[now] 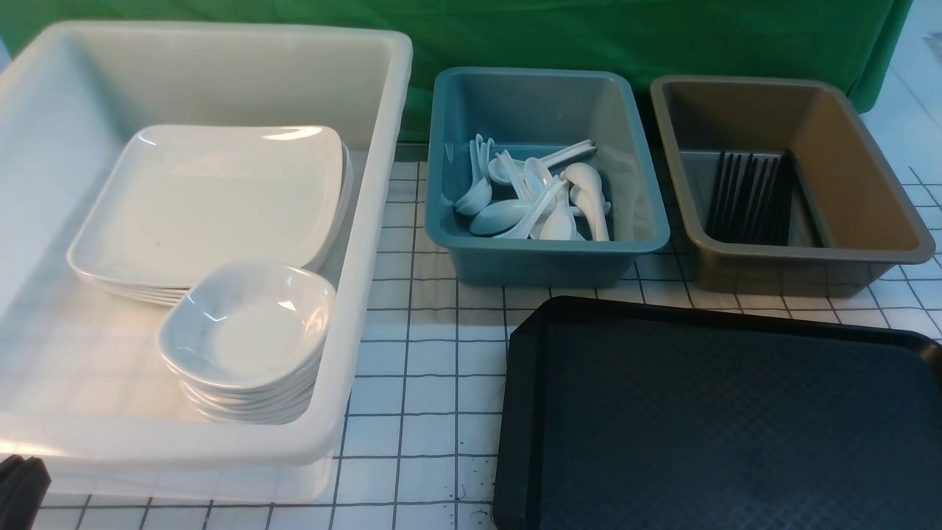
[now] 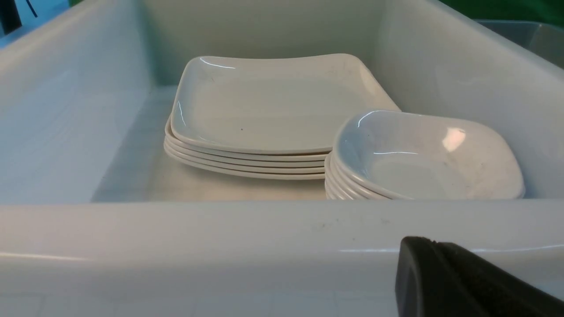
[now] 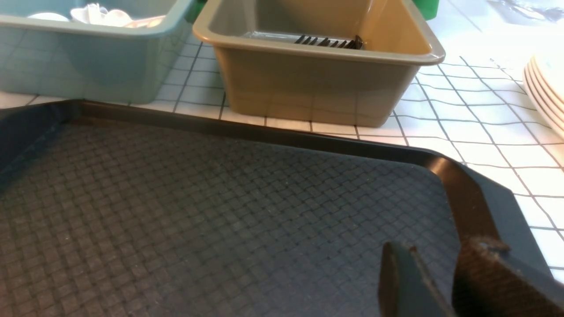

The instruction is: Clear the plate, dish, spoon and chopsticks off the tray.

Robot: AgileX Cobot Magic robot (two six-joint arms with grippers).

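tray cleared, i judge the job done
the black diamond-textured plastic tray [image 1: 736, 427] lies bare; left end effector [image 2: 467, 281] closed empty, right end effector [image 3: 445, 281] narrowly parted, holding nothing.

Black diamond-textured tray [image 1: 728, 419] on a white black-gridded table [image 1: 427, 368]; behind the tray, a blue tub [image 1: 544, 250] and brown tub [image 1: 868, 199].

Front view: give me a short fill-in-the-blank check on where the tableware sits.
1. The white soup spoons lie in the ____ plastic tub.
2. The thin black chopsticks lie in the ____ plastic tub.
3. The small deep white dishes are stacked in the large ____ bin, beside the plates.

Missing words: blue; brown; white
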